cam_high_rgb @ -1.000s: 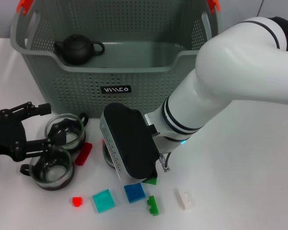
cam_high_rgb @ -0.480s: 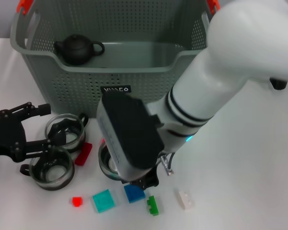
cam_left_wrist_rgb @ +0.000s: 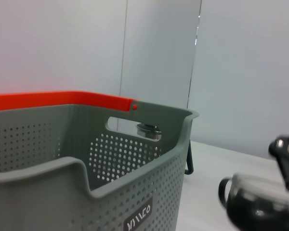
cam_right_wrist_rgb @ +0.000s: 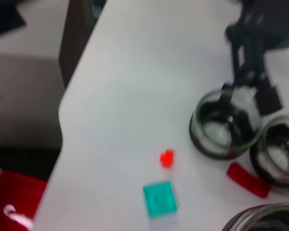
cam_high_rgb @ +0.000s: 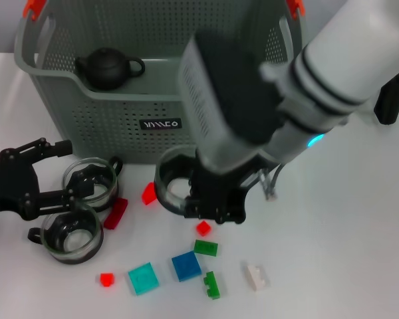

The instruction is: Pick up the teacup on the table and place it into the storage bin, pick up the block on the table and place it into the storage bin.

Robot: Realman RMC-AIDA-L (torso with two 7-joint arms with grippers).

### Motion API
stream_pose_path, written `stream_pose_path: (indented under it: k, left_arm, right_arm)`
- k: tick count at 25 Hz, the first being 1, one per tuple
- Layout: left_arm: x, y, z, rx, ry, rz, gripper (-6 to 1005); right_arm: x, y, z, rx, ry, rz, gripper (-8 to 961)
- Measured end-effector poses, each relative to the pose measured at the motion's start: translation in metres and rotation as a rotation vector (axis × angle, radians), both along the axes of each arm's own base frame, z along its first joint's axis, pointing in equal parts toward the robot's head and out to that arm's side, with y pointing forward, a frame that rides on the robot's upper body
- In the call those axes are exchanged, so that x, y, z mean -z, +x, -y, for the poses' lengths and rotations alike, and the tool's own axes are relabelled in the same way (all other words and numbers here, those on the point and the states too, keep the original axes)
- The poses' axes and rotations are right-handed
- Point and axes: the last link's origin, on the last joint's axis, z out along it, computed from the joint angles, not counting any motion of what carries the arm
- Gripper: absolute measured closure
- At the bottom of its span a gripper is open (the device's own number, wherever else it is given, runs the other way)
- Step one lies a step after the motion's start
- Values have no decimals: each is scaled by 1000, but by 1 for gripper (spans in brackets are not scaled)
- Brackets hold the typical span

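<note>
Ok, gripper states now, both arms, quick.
Left gripper: open, holding nothing, beside two glass cups.
Right gripper: shut on teacup, lifted before the storage bin.

The basket [cam_high_rgb: 106,113] is grey-green, its walls dotted with small holes, with orange clips [cam_high_rgb: 32,8] and a black label [cam_high_rgb: 161,124] lettered in white. The teapot [cam_high_rgb: 108,68] inside is dark brown. On the white surface [cam_high_rgb: 346,252] lie red [cam_high_rgb: 106,279], teal [cam_high_rgb: 143,278], blue [cam_high_rgb: 186,266], green [cam_high_rgb: 211,286] and white [cam_high_rgb: 256,276] blocks.
</note>
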Motion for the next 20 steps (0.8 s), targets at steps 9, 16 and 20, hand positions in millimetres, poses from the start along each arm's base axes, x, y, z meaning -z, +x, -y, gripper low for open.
stream_pose_path:
  k: [9, 16, 20]
  left_arm:
    - [-2, 3, -5, 8, 9, 1, 99]
    - [-3, 4, -6, 14, 7, 1, 99]
    - [-2, 4, -6, 12, 8, 2, 98]
  right_arm:
    - [-84, -28, -14, 79, 14, -289, 890]
    - [-112, -41, -53, 150, 257, -494, 890]
    - [-110, -50, -86, 279, 436, -558, 890]
